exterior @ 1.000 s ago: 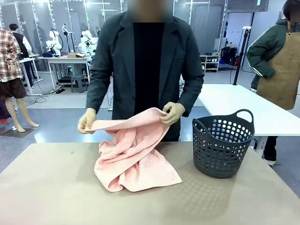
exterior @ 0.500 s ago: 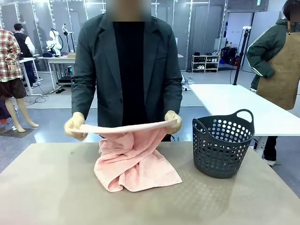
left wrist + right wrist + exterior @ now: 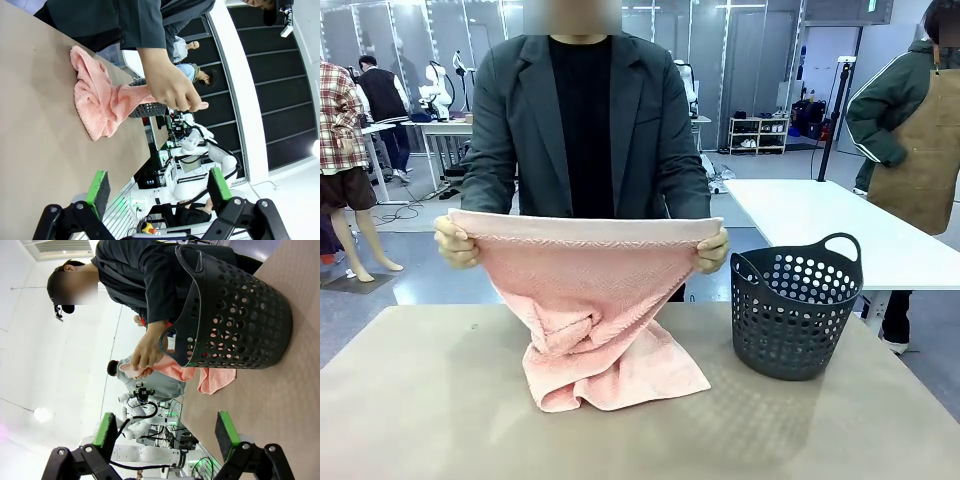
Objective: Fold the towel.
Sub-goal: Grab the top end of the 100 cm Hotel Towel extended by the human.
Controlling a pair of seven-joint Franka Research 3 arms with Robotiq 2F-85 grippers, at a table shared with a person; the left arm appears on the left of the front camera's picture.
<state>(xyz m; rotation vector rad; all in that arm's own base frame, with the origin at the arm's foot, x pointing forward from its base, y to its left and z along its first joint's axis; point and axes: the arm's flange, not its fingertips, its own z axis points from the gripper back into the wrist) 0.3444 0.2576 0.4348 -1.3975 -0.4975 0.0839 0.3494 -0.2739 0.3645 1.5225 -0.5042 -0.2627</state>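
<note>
Tan table (image 3: 410, 400), person (image 3: 585, 130) holds towel (image 3: 585, 285) up by top edge, lower end heaped on tabletop, my left gripper (image 3: 158, 186) and right gripper (image 3: 166, 431) both agape, empty.

A tan table (image 3: 410, 400) spans the foreground, and the grey floor (image 3: 440, 275) behind it has a dull gloss. A long white table (image 3: 810, 215) stands at the right beside a black pole (image 3: 839, 110). Glass partitions (image 3: 720, 40) line the back, with a low shelf rack (image 3: 760, 133) before them and a pale workbench (image 3: 435, 126) far left. In the right wrist view a round lamp (image 3: 42, 414) glows.
</note>
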